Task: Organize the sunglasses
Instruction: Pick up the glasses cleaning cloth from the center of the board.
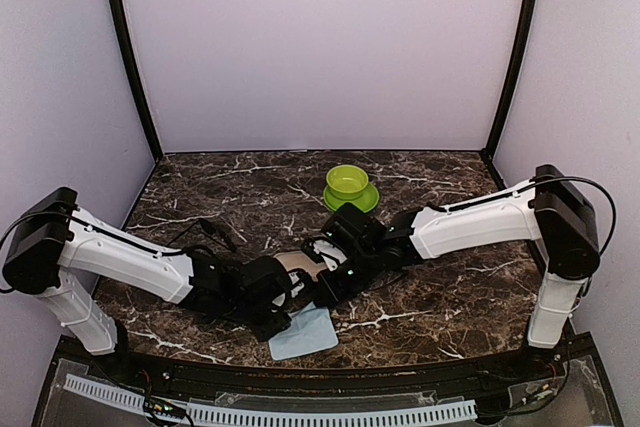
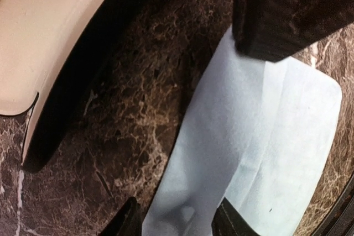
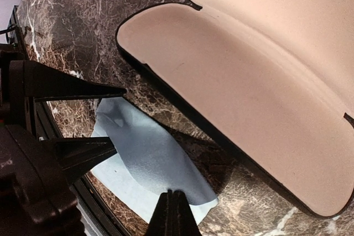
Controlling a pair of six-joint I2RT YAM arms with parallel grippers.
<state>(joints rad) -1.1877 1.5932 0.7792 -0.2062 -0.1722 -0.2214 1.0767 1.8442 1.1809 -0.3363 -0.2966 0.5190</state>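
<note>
Hovering left gripper [image 2: 180, 222], spread apart, over blue cloth [image 2: 265, 136] beside open glasses case [image 3: 238, 92], holding right gripper [image 3: 171, 214] pinched together; possibly showing sunglasses as thin dark shape [image 1: 215, 234] farther left, presumably light, fragile, best gripped at bridge.

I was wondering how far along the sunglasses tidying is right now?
Done: the case lies open on the table, its beige lining empty. In hand: the left pincer stands open over the blue cloth. The right pincer is shut and holds the edge of the cloth. Left: no sunglasses are in the case yet, so the packing itself remains.
</note>
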